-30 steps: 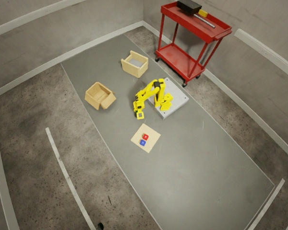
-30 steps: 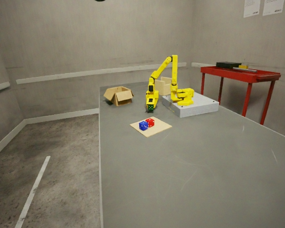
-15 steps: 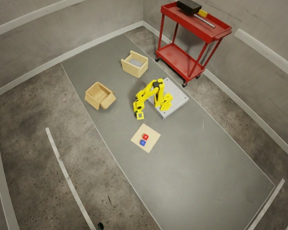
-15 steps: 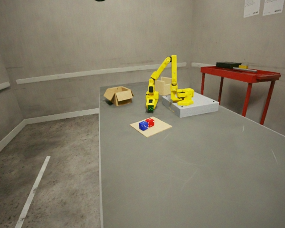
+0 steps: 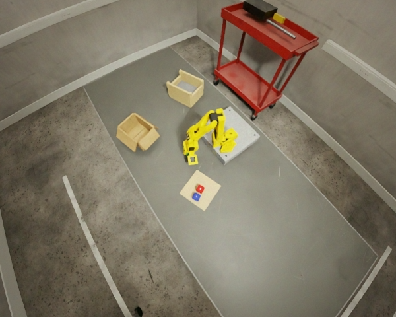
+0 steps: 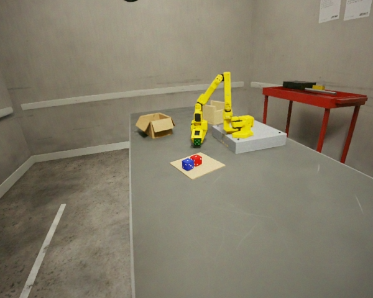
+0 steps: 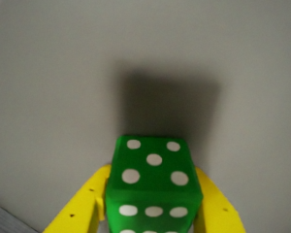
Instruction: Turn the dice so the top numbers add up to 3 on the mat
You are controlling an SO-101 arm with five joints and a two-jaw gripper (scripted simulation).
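Observation:
My gripper (image 5: 190,159) (image 6: 197,139) (image 7: 152,198) is shut on the green die (image 6: 197,142) (image 7: 154,167) and holds it a little above the table, behind the mat as the exterior camera looks. The wrist view shows its five face and, nearer the camera, a face with rows of three pips. The red die (image 5: 200,188) (image 6: 196,159) and the blue die (image 5: 196,197) (image 6: 188,164) sit flat on the tan mat (image 5: 210,196) (image 6: 209,166), close together. Each shows one pip on top. Whether they touch is too small to tell.
An open cardboard box (image 5: 136,131) (image 6: 155,125) stands to the left of the arm. A light wooden bin (image 5: 186,89) (image 6: 213,112) stands behind it. The arm's base is on a grey block (image 5: 242,139) (image 6: 260,144). A red cart (image 5: 245,82) (image 6: 321,99) stands beside the table.

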